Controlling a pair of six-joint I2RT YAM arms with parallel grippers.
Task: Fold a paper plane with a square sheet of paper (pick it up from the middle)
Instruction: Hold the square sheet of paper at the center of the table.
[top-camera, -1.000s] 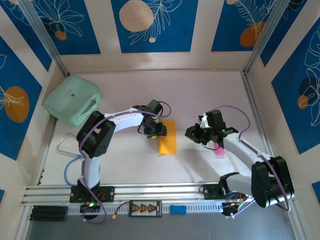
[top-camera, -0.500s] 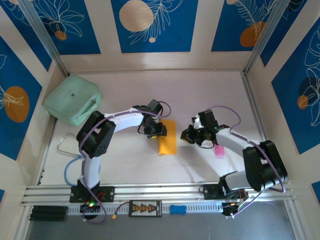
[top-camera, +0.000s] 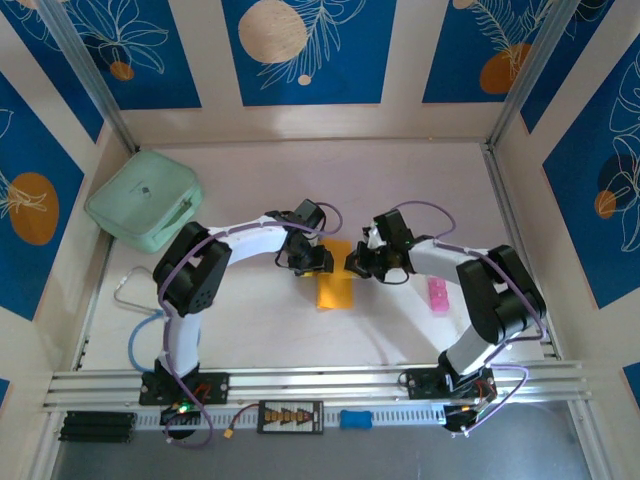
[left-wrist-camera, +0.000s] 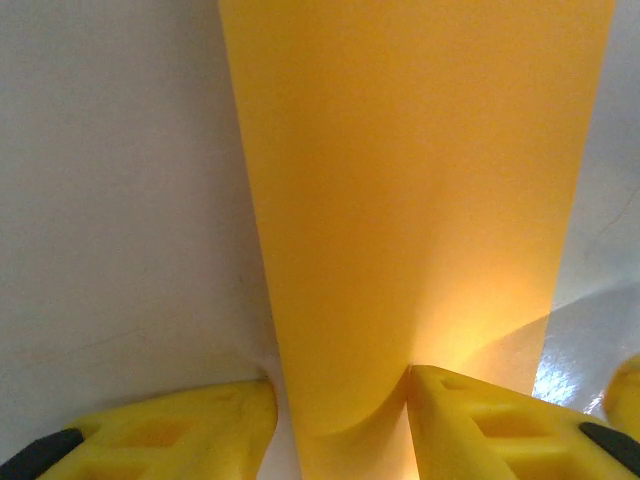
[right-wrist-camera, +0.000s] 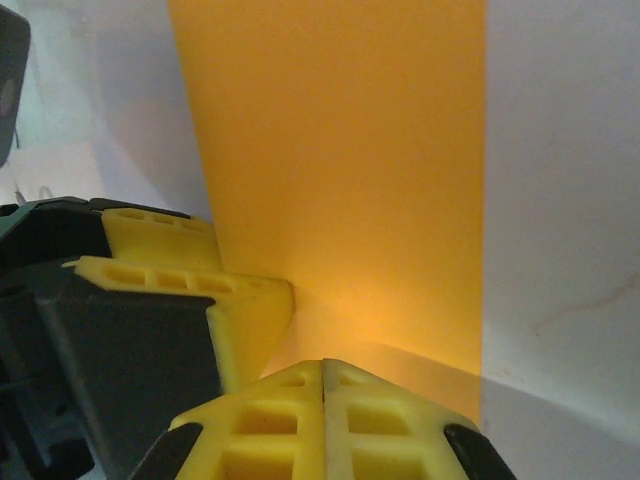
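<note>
The square sheet of paper (top-camera: 335, 288) lies on the table as a folded orange-yellow strip. My left gripper (top-camera: 316, 262) is at its upper left edge. In the left wrist view this gripper (left-wrist-camera: 340, 400) is open. The paper (left-wrist-camera: 410, 190) bulges up between its fingers, and the right finger (left-wrist-camera: 500, 425) rests on it. My right gripper (top-camera: 357, 265) has its tip at the paper's upper right edge. In the right wrist view its fingers (right-wrist-camera: 322, 365) are pressed together over the paper (right-wrist-camera: 350, 160), with nothing visible between them. A left finger (right-wrist-camera: 245, 305) stands just beside them.
A small pink object (top-camera: 438, 297) lies right of the right arm. A mint-green case (top-camera: 145, 202) sits at the back left. A thin cable loop (top-camera: 128, 290) lies left of the left arm's base. Walls enclose the table on three sides.
My right gripper has swung left, away from the pink object, up to the paper's right edge close to the left gripper. The left gripper and the paper have stayed put.
</note>
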